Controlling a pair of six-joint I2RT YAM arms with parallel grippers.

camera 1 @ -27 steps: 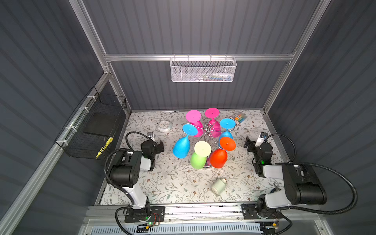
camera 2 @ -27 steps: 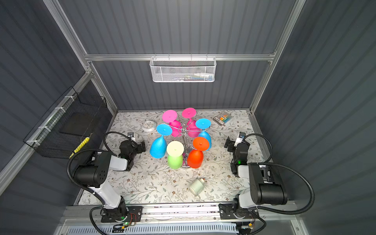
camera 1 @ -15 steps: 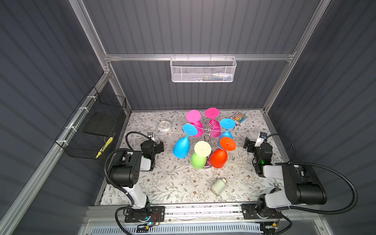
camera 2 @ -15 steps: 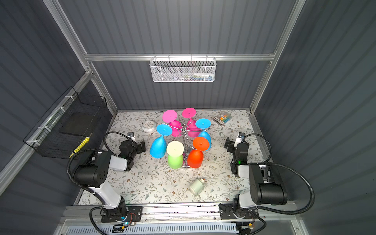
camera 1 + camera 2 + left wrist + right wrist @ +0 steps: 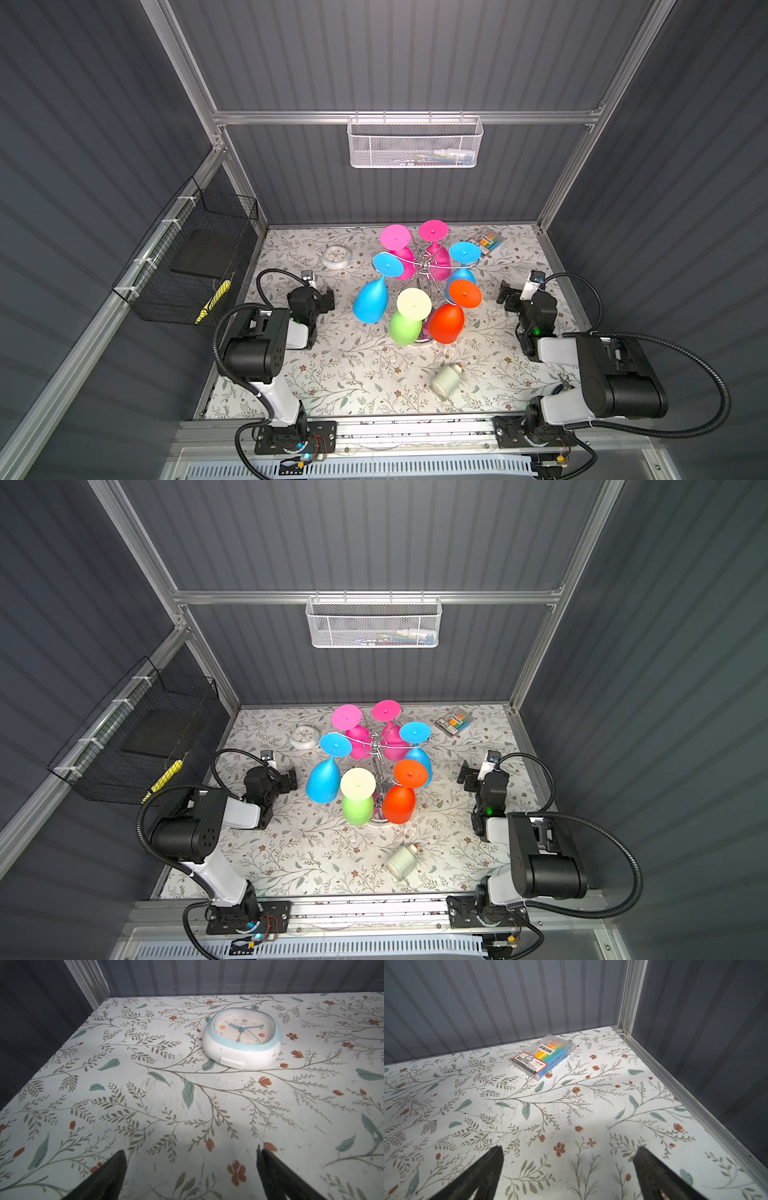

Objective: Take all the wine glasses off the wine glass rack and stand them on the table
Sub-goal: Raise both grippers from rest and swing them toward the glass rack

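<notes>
Gaping wide, empty at left gripper [image 5: 190,1150], right gripper [image 5: 569,1148], flanking wine glass rack [image 5: 424,262], facing deli marker pack [image 5: 544,1057] near far-right corner of table [image 5: 602,1088].

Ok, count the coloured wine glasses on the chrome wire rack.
6, upside down on the rack: two pink glasses at the back, blue glasses left and right, green glass and orange glass in front.

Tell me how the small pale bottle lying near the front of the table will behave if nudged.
The bottle lies on its side and looks round, so it would probably roll rather than slide. Its narrower capped end may make it curve. It seems small, so likely light.
</notes>
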